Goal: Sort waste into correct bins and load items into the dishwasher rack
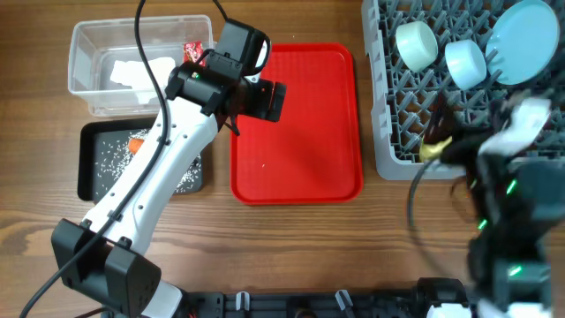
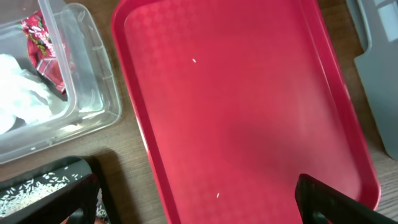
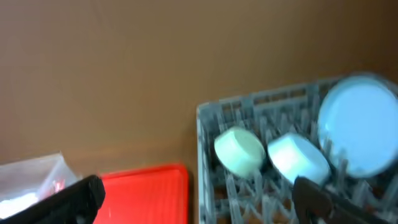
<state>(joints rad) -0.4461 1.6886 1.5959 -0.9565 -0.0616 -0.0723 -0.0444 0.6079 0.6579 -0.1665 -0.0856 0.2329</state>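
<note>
The left fingers (image 2: 196,190) stand wide apart with nothing between them, hovering over the left edge of the red tray (image 1: 335,177). The right fingers (image 3: 193,186) are likewise spread and empty, near the dishwasher rack's (image 1: 388,163) near side. The waste looks sorted. The crumpled napkin (image 1: 141,71) and the red wrapper (image 1: 194,49) lie in the clear tub (image 1: 84,88) at the far left. The rice grains (image 1: 113,161) and the carrot (image 1: 135,143) lie in the black tray (image 1: 88,190), just nearer than the tub. I cannot make out the brown lump. In the rack, the pale green bowl (image 1: 415,42), the light blue bowl (image 1: 465,62) and the plate (image 1: 523,40) sit along the far side. A yellow patch at the rack's near left corner is probably the cup (image 1: 430,150), partly hidden by the right arm. All that seems left is a stray grain (image 2: 194,60) on the red tray, with another speck nearer the fingers. These lie almost straight beneath the left fingers and well apart from the right ones, so the left arm is plainly the nearer. The grains are too small to tell their long axis. The black tray they belong in lies to the left of the left fingers, across a strip of bare worktop (image 1: 291,256). A grain that small will likely slip a pinch.
</note>
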